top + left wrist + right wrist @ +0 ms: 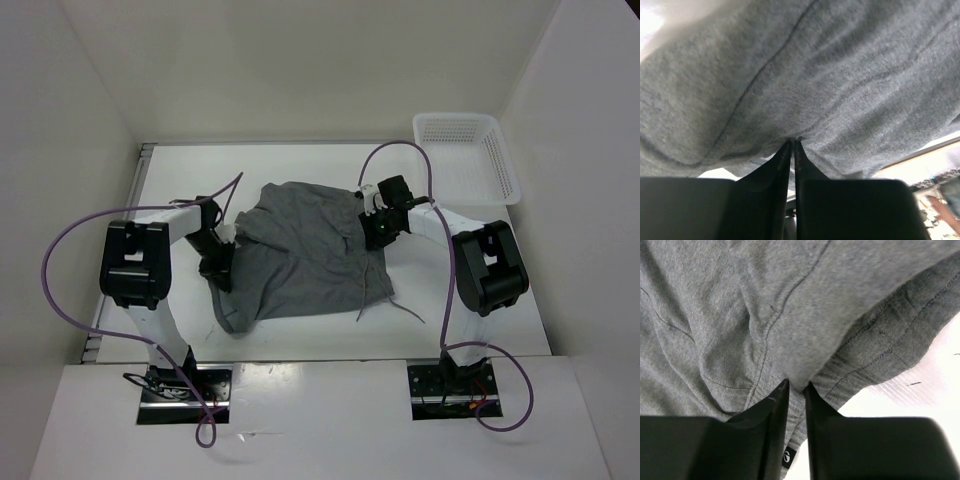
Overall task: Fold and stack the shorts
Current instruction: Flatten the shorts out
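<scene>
one pair of grey shorts (300,250) from above: spread crumpled mid-table (300,338), between the two arms, well apart from the white basket (468,150) in the far right corner. left gripper (222,262) down on the left edge of the cloth, right gripper (378,232) down on the right edge, nearer the far side. thin dark drawstring (363,290) trailing off the near right side onto bare table.

left wrist view next: filled almost wholly with grey knit, one seam running across it. fingers (776,170) pressed nearly together, a small pucker of fabric nipped at the very tips (a thin bite by the look of it, perhaps one layer only).

right wrist view last: fingers (771,410) close, with only a narrow gap, and a fold of cloth pinched between them. stitched band (890,345) just beside the pinch on its right, whether waistband or hem hard to say, with bare white surface beyond.

on handling, judged rather than seen: light, soft and limp, with no stiffness to keep a shape. likely to sag and drape between the two pinches once lifted, and to drag on the table rather than slide. not fragile. best held at the thick parts, the stitched band or a hem, with both layers together. a shallow mid-panel nip likely to slip or raise only the top layer. worth minding the drawstring, since a loose end could snag or get folded in.
</scene>
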Robot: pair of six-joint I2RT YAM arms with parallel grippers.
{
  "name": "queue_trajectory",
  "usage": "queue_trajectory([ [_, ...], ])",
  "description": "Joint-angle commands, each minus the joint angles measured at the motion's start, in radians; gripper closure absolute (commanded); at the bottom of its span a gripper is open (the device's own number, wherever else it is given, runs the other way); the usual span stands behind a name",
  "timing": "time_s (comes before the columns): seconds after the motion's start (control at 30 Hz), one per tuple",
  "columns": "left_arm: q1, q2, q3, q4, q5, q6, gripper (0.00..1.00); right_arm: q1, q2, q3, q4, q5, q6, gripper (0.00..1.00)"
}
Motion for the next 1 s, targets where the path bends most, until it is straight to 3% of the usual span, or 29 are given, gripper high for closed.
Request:
queue_trajectory([
  [0.0, 0.004, 0.027, 0.015, 0.004, 0.05, 0.004, 0.91, -0.005, -0.042, 0.002, 0.019, -0.001, -0.005, 0.8],
  [0.1, 0.004, -0.002, 0.015, 0.004, 0.04, 0.004, 1.0, -0.005, -0.051, -0.007, 0.019, 0.008, -0.014, 0.92],
  [0.17, 0.004, -0.031, 0.042, 0.004, 0.01, 0.004, 1.0, -0.005, -0.062, -0.007, 0.019, 0.008, -0.014, 0.99],
  [0.37, 0.004, -0.186, 0.159, -0.008, -0.131, 0.004, 1.0, -0.005, -0.113, 0.052, -0.01, 0.038, -0.077, 0.99],
  [0.57, 0.004, -0.208, 0.17, -0.032, -0.197, 0.004, 1.0, -0.023, -0.143, 0.053, -0.043, 0.028, -0.119, 0.99],
  [0.7, 0.018, -0.208, 0.236, 0.006, -0.274, 0.004, 1.0, -0.057, -0.143, 0.154, -0.064, -0.015, -0.119, 0.99],
  [0.87, 0.081, -0.208, 0.384, 0.049, -0.283, 0.004, 1.0, -0.178, -0.097, 0.331, -0.075, -0.148, 0.041, 0.99],
  [0.97, 0.092, -0.185, 0.397, 0.076, -0.26, 0.004, 1.0, -0.189, -0.056, 0.343, -0.043, -0.168, 0.073, 0.99],
])
